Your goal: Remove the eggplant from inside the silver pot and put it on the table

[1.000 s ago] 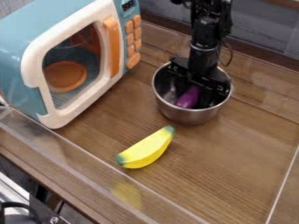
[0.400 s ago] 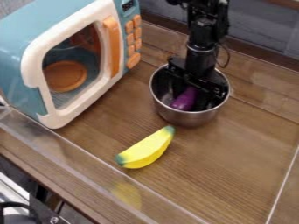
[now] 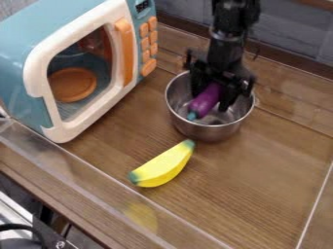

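Note:
The purple eggplant [image 3: 208,98] hangs tilted between the fingers of my gripper [image 3: 213,88], lifted to about the rim of the silver pot [image 3: 212,124] and still over its opening. My gripper points straight down and is shut on the eggplant's upper part. The black arm rises from it to the top edge of the view. The pot stands on the brown wood-grain table [image 3: 247,185], right of centre.
A blue toy microwave [image 3: 72,63] with its door closed stands at the left; an orange dish sits inside it. A yellow banana [image 3: 163,165] lies in front of the pot. A clear raised rim [image 3: 78,185] runs along the table's edges.
My gripper has risen with the eggplant, which lay low inside the pot and now hangs at rim height.

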